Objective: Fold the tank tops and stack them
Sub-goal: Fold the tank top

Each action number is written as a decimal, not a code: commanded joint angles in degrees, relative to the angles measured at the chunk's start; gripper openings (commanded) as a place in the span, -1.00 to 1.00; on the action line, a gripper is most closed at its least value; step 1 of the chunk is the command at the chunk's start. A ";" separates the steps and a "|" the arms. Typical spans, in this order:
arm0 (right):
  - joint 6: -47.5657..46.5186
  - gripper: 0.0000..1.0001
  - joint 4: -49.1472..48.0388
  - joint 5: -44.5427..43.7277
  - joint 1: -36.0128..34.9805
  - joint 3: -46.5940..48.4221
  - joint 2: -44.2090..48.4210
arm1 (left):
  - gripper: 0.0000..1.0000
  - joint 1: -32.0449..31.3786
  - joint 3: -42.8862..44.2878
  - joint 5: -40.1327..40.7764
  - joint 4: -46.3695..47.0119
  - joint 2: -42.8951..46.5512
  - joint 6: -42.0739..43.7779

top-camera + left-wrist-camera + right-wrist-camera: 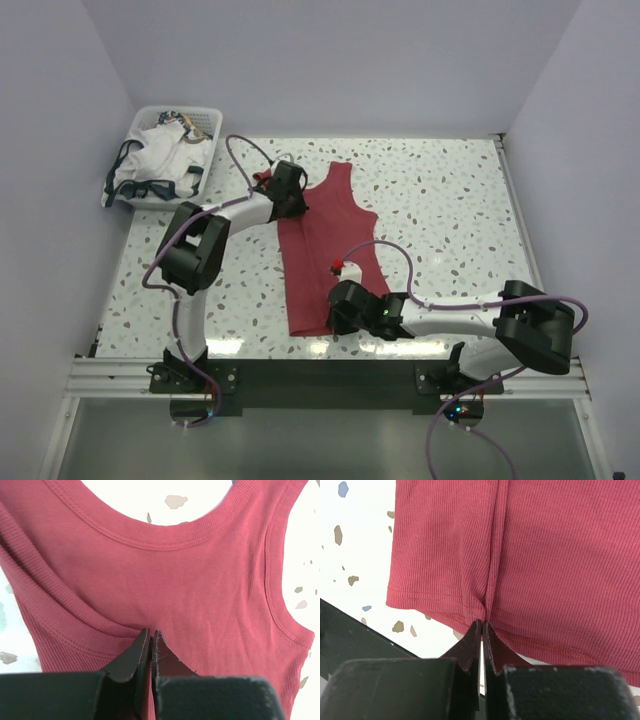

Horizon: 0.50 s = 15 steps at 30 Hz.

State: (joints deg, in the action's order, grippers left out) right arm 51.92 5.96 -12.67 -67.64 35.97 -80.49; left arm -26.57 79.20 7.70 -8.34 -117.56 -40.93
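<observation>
The dark red tank top (325,245) lies lengthwise on the speckled table, neck end far, hem near. My left gripper (290,195) is at its far left, by the neck; in the left wrist view (151,632) the jaws are shut on a pinch of red cloth below the neckline (165,540). My right gripper (340,305) is at the near hem; in the right wrist view (482,625) the jaws are shut on the hem (445,605), with a crease running up from them. The white tank top (160,160) with navy trim lies bunched in the basket.
A white plastic basket (205,115) stands at the far left corner of the table. The table's near edge and a black rail (320,375) run just on the near side of the right gripper. White walls close in the left, far and right sides.
</observation>
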 commanded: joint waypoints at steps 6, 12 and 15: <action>2.31 -1.00 1.07 -2.97 -0.57 -1.42 0.42 | -0.95 -1.29 1.49 -0.15 1.04 -2.50 1.90; 1.96 -0.72 4.15 -4.91 -0.57 -0.64 2.61 | -0.74 -1.29 1.57 -0.32 0.96 -3.20 2.96; 1.43 -0.43 7.65 -6.83 -0.57 0.15 4.37 | -0.55 -1.29 1.92 -0.50 0.87 -3.47 3.22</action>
State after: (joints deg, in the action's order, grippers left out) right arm 53.06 9.08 -15.49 -67.88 35.11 -79.31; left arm -27.77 79.61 7.16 -7.77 -119.48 -39.46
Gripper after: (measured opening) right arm 0.244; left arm 0.192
